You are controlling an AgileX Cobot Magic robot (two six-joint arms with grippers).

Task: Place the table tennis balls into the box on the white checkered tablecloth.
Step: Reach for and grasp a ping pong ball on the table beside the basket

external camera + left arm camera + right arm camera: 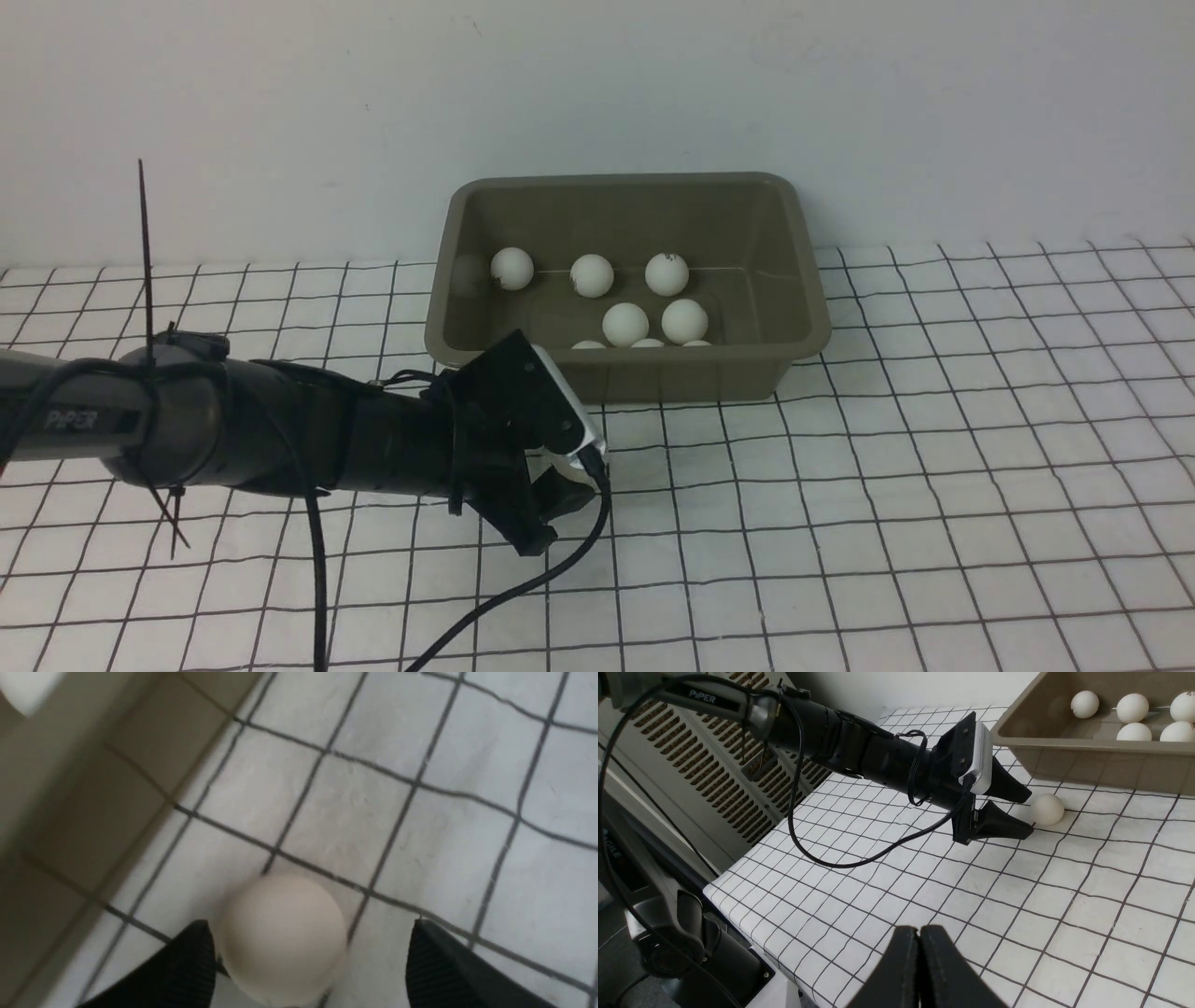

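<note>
The olive-grey box (653, 378) stands at the back centre of the white checkered tablecloth (887, 485) and holds several white balls (625, 324). One more ball (280, 938) lies on the cloth just in front of the box's near wall. My left gripper (308, 924) is open around it, with the ball close to one finger (187, 966) and apart from the other. In the right wrist view the ball (1047, 809) sits at the left gripper's (1031, 815) fingertips. In the front view the left gripper (565, 490) hides most of it. My right gripper (919, 928) is shut and empty, high over the cloth.
A pale wall runs behind the box. A black cable (523, 588) hangs from the left wrist onto the cloth. In the right wrist view the table's edge (738, 896) drops off beside a perforated panel (691, 765).
</note>
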